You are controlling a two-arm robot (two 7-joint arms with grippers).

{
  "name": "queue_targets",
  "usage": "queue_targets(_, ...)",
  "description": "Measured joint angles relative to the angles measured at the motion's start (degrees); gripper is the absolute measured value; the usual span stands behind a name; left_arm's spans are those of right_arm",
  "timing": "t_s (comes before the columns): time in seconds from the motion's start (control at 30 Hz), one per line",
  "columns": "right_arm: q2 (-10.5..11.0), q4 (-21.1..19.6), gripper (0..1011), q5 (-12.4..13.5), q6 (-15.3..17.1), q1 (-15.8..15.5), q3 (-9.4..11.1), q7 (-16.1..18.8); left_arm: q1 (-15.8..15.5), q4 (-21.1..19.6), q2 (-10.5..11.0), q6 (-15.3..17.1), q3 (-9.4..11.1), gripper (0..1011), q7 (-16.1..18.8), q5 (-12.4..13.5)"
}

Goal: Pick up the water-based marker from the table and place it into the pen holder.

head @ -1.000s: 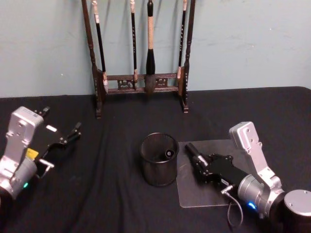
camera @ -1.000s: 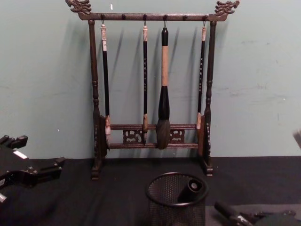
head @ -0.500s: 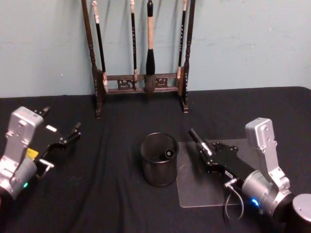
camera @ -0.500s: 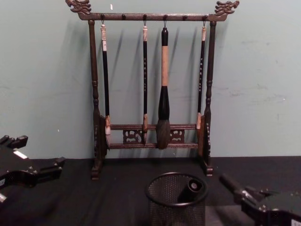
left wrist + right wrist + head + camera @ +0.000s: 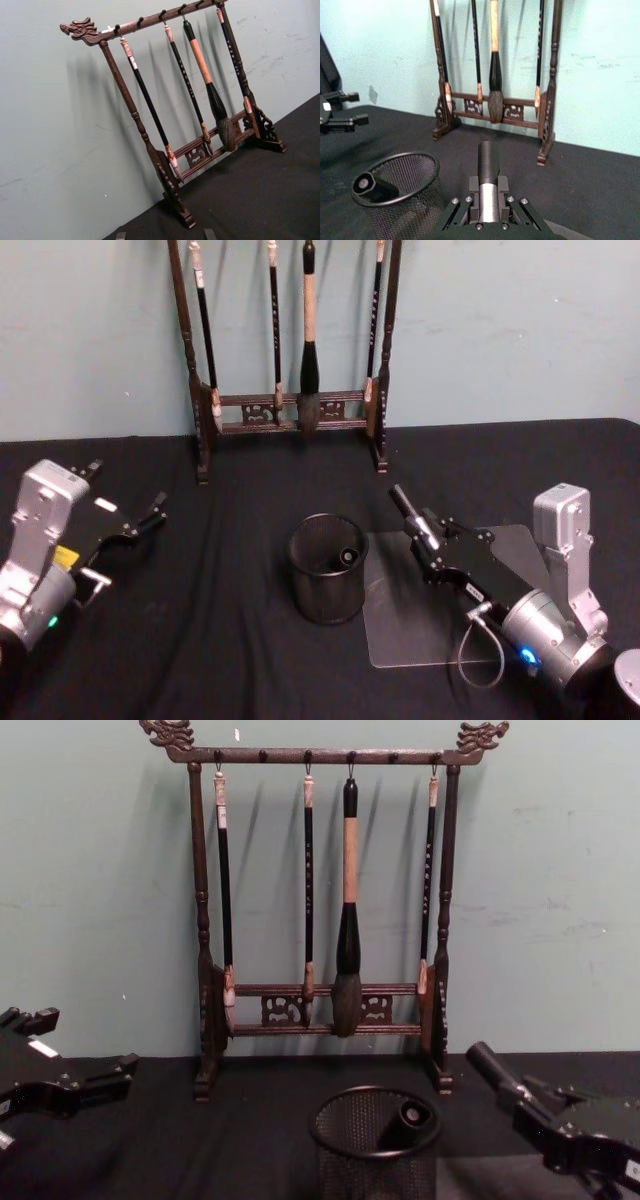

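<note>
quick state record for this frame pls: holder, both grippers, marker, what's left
pen holder: upright mid-table, one other marker leaning inside
right gripper: shut on the water-based marker, tip tilted up, above the clear mat, right of the pen holder
left gripper: open, holding nothing, parked at the table's left side
brush rack: behind the pen holder by the wall, four brushes hanging
remaining: water-based marker not yet in the pen holder
</note>
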Motion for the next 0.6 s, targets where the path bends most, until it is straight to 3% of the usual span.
queue_targets(0.33, 0.0, 0.8, 215, 2.5, -5.5, -0.2, 0.2, 2.8, 0.0, 0.0, 0.0, 0.0, 0.0, 1009, 0.0, 0.0)
queue_targets(0.6, 0.1, 1.1, 214, 3.2, -7.7, -0.2, 0.1, 3.5, 0.0, 0.0, 0.0, 0.0, 0.0, 1009, 0.0, 0.0)
